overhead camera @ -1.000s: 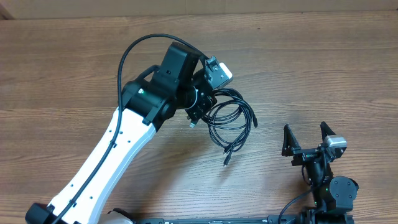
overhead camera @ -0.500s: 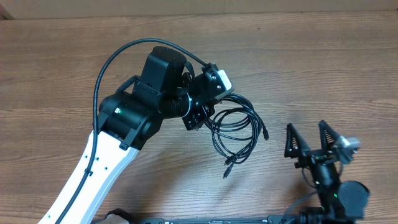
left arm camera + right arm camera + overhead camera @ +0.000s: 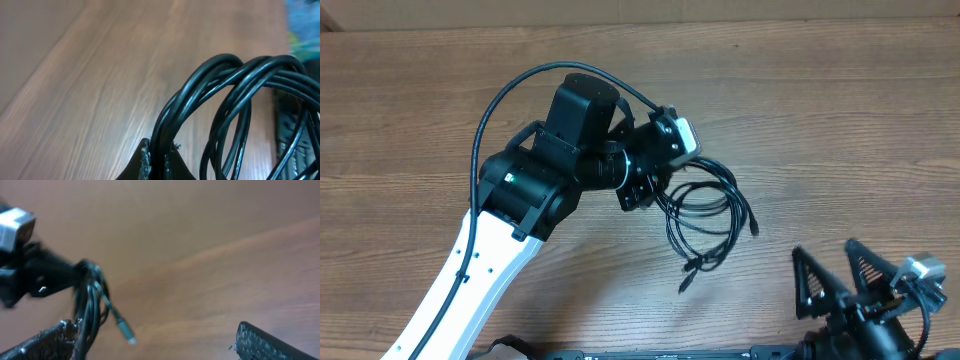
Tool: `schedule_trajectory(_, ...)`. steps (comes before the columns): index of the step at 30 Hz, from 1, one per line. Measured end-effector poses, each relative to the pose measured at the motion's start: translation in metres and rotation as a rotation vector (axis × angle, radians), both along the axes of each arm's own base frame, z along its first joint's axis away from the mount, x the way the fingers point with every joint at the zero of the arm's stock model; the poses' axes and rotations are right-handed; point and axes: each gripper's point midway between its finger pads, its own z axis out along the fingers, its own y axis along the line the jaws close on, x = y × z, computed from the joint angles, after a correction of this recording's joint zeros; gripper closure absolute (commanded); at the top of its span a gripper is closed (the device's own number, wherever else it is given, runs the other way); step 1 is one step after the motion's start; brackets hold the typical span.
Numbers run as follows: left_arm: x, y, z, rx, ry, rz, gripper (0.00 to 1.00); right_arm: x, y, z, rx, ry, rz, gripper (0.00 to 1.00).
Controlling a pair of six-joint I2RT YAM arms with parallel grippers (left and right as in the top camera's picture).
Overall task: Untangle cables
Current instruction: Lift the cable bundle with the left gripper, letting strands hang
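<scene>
1. Cables [image 3: 705,213]: the black bundle hangs as a loose coil from the left gripper [image 3: 658,192], over the middle of the surface [image 3: 840,120] and slightly toward its right edge. Two plug ends [image 3: 688,278] dangle free below the loops.
2. Left gripper: its jaws are pinched shut on several strands at the top of the coil, as the left wrist view confirms. Over the last second this arm has drawn back, and the coil has drifted a little toward the right edge with it.
3. Right gripper [image 3: 838,285]: its jaws are spread wide and hold nothing. It has swung off toward the near right corner, and its own view takes in the hanging coil.
4. Finding: no strand is separated yet, and the loops overlap. You now have the coil presented for a second grasp. In my judgement a dangling plug end is the most accessible point for the right gripper.
</scene>
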Motion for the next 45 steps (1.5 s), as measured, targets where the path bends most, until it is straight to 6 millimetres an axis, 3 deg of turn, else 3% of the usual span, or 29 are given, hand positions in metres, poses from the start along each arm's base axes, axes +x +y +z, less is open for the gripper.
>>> schedule_trajectory(5,-0.018,-0.011,0.009,-0.055,-0.046,-0.16,0.96,-0.012,0.026,0.019,0.041,0.054,0.164,0.0)
schedule_trajectory(13,-0.04,-0.02,0.022,-0.138,-0.08,-0.32,0.96,-0.019,0.047,0.044,0.074,-0.027,0.315,0.0)
schedule_trajectory(29,-0.045,-0.026,0.035,-0.199,-0.127,-0.385,0.96,-0.033,0.058,0.026,0.121,0.08,0.39,0.16)
schedule_trajectory(45,-0.045,-0.033,0.044,-0.262,-0.105,-0.408,0.96,-0.037,0.065,0.033,0.123,0.049,0.444,0.22)
